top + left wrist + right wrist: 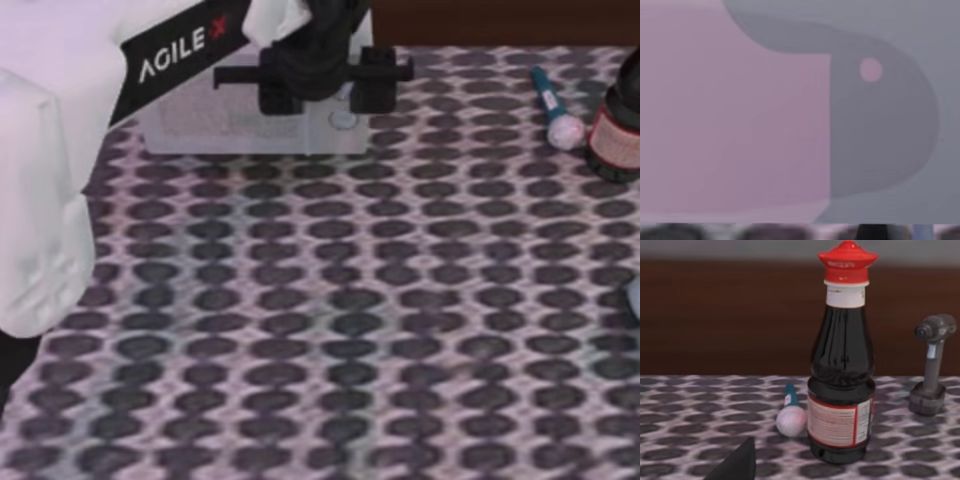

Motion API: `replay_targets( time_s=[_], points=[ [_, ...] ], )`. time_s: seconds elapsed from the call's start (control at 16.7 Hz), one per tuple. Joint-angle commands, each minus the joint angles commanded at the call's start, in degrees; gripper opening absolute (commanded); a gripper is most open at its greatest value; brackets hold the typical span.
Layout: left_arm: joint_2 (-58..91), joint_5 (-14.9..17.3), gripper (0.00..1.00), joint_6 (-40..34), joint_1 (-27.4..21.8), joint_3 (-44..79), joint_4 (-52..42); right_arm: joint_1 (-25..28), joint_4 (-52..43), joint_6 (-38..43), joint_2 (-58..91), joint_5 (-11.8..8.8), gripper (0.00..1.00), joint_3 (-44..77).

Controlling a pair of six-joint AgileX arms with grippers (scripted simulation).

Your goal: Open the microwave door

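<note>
Patterned table (400, 330) — white microwave (200, 125), partly hidden

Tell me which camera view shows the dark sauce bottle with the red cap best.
The right wrist view: the sauce bottle stands upright and whole there, red cap to base, label visible, beside a small teal microphone. The top view catches only part of it, cut off at the picture's right edge. The left wrist view shows none of it.

The left arm (180, 50) hides most of the microwave (250, 130), the left tool (312, 78) covers its front, and the dark bottle (615, 125) runs off the top view's right edge.
</note>
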Motion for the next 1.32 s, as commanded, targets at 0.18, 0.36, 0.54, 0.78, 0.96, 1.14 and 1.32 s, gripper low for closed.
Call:
replay_targets(
  time_s=[0.18,0.36,0.54,0.78,0.96,1.14,1.32],
  points=[
    [-2.1,-0.6,0.00,-0.3,0.0,-2.6,1.2,0.0,0.0,0.0,0.0,0.0,1.00,0.0],
    [-4.5,-1.5,0.00,-0.7,0.1,-7.0,2.3,0.0,0.0,0.0,0.0,0.0,1.00,0.0],
    [-6.5,-2.1,0.00,-1.1,0.1,-9.0,3.6,0.0,0.0,0.0,0.0,0.0,1.00,0.0],
    [-6.6,-2.1,0.00,-1.1,0.1,-9.0,3.6,0.0,0.0,0.0,0.0,0.0,1.00,0.0],
    [-6.6,-2.1,0.00,-1.1,0.1,-9.0,3.6,0.0,0.0,0.0,0.0,0.0,1.00,0.0],
    [-6.6,-2.1,0.00,-1.1,0.1,-9.0,3.6,0.0,0.0,0.0,0.0,0.0,1.00,0.0],
    [-6.6,-2.1,0.00,-1.1,0.1,-9.0,3.6,0.0,0.0,0.0,0.0,0.0,1.00,0.0]
  ],
)
